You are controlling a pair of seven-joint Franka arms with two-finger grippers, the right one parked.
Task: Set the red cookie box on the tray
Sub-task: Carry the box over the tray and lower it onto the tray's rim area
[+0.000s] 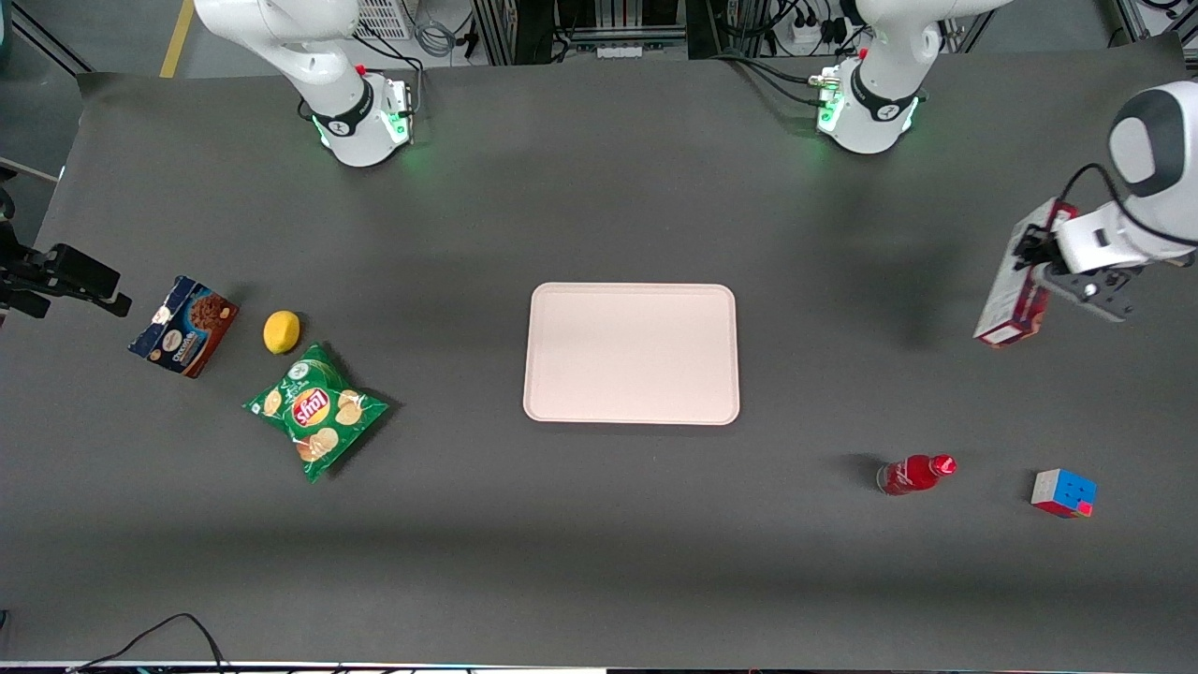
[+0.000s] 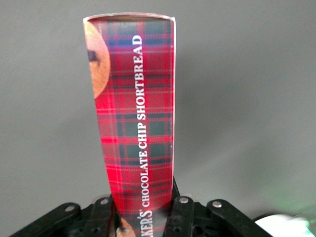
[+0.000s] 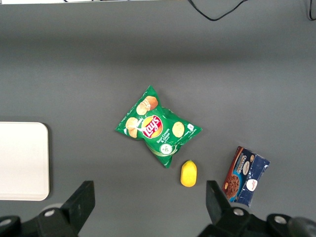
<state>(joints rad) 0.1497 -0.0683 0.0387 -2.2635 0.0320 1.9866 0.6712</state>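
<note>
The red cookie box [image 1: 1015, 285] is a long slim red plaid carton, held in the air at the working arm's end of the table. My left gripper [image 1: 1041, 262] is shut on it partway along its length. In the left wrist view the red cookie box [image 2: 138, 113] stands out from between the two black fingers [image 2: 181, 217], which press on its two sides, with bare grey table under it. The pale pink tray [image 1: 632, 412] lies flat and holds nothing at the table's middle, well off toward the parked arm from the box.
A small red bottle [image 1: 915, 474] and a colour cube [image 1: 1063, 492] lie nearer the front camera than the gripper. Toward the parked arm's end lie a green chip bag [image 1: 316, 410], a lemon [image 1: 281, 331] and a blue-and-brown cookie box [image 1: 183, 325].
</note>
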